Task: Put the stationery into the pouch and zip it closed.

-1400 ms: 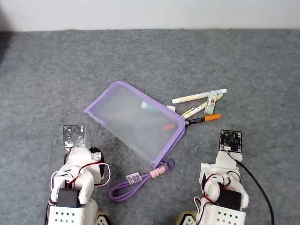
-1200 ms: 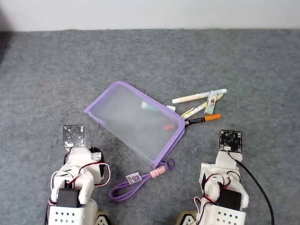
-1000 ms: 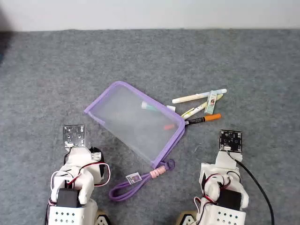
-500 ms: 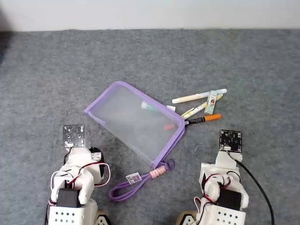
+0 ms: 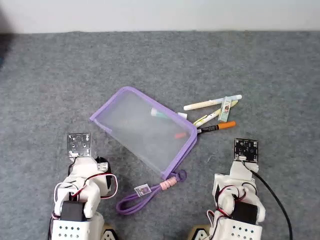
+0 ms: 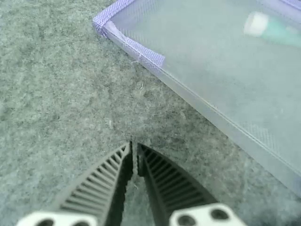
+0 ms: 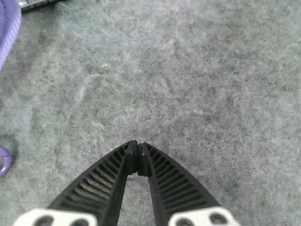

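A translucent pouch (image 5: 142, 131) with purple trim lies at an angle mid-table, with a green marker (image 5: 161, 114) and a black pen partly under it. Its purple cord (image 5: 145, 196) trails toward the arms. To its right lie loose pens: a cream marker (image 5: 210, 103), a yellow-green pen (image 5: 207, 118), the black pen with orange cap (image 5: 216, 127) and a small eraser-like piece (image 5: 226, 107). My left gripper (image 6: 133, 149) is shut, empty, just short of the pouch's corner (image 6: 101, 23). My right gripper (image 7: 137, 149) is shut and empty over bare felt, with the pouch's purple edge (image 7: 8, 29) to one side.
Grey felt (image 5: 60, 75) covers the whole table up to a white wall at the far edge. Both arm bases (image 5: 80, 200) sit at the near edge, left and right of the cord.
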`<action>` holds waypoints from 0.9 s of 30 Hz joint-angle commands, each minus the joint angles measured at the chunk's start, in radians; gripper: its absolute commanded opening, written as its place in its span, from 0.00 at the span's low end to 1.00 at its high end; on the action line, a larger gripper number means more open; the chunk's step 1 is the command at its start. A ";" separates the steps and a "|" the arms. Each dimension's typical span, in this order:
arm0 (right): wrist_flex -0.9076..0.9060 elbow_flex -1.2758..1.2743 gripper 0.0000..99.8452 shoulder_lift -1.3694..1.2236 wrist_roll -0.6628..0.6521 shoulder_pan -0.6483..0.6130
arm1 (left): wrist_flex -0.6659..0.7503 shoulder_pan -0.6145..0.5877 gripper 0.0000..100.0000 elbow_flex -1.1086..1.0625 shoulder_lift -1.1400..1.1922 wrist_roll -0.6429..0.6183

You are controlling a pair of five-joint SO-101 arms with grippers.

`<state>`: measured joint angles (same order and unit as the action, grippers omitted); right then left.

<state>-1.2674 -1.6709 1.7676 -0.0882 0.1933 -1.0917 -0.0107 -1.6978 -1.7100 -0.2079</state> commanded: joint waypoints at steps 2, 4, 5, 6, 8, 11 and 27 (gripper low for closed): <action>-0.002 -0.014 0.01 0.013 0.005 0.007 | -0.003 -0.006 0.02 0.007 -0.008 -0.009; -0.002 -0.014 0.01 0.013 0.005 0.007 | -0.003 -0.006 0.02 0.007 -0.008 -0.009; -0.002 -0.014 0.01 0.013 0.005 0.007 | -0.003 -0.006 0.02 0.007 -0.008 -0.009; -0.002 -0.014 0.01 0.013 0.005 0.007 | -0.003 -0.006 0.02 0.007 -0.008 -0.009; -0.002 -0.014 0.01 0.013 0.005 0.007 | -0.003 -0.006 0.02 0.007 -0.008 -0.009; -0.002 -0.014 0.01 0.013 0.005 0.007 | -0.003 -0.006 0.02 0.007 -0.008 -0.009; -0.018 0.005 0.01 0.022 -0.031 0.005 | -0.003 -0.006 0.02 0.007 -0.008 -0.009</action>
<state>-1.2873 -1.6694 1.7752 -0.0882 0.1933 -1.0917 -0.0107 -1.6978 -1.7100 -0.2079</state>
